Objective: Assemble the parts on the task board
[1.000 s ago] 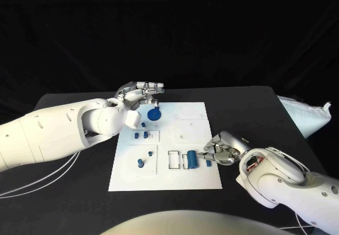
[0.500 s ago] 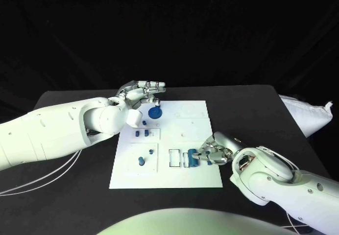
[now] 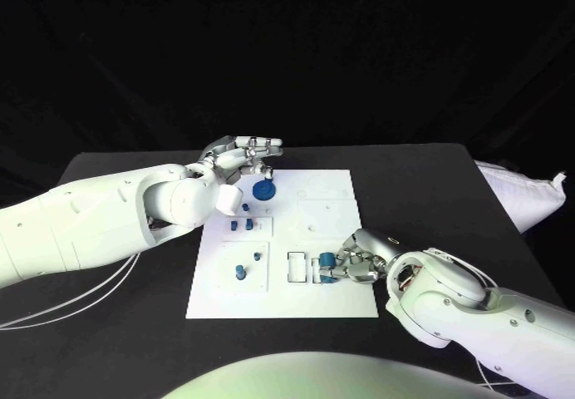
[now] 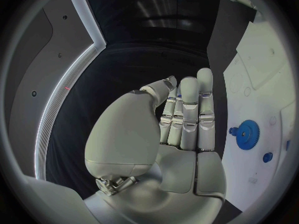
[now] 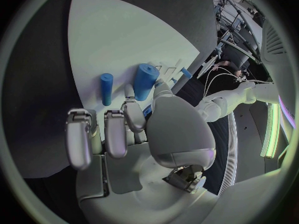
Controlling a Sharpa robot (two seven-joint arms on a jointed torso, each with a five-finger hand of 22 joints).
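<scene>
Right hand point(image 3: 360, 259) hides its fingertips' contact with the blue cylinder point(image 3: 326, 268)

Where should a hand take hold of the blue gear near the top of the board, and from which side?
The blue gear lies flat on the task board, so its toothed rim is probably the best grip: fingers on opposite edges, coming from straight above. The left hand hovers just beyond it, holding nothing, and seems best placed.
</scene>
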